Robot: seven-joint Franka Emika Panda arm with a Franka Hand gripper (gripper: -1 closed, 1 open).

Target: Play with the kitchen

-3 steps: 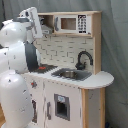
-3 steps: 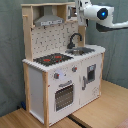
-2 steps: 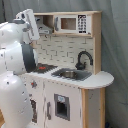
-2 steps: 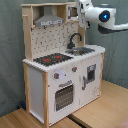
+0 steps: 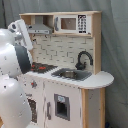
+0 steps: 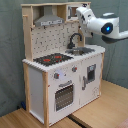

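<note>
In the second exterior view the white robot arm (image 6: 105, 26) comes in from the right edge, high above the counter. Its gripper (image 6: 80, 10) is raised near the top right corner of the toy kitchen (image 6: 60, 70); I cannot tell how the fingers stand. Below the gripper are the black faucet (image 6: 75, 39) and the metal sink (image 6: 79, 51). Further down and to its left lies the black and red stove top (image 6: 52, 59). The grey hood (image 6: 50, 21) hangs to the gripper's left, at about its height. The oven door (image 6: 64, 95) is far below, on the front.
</note>
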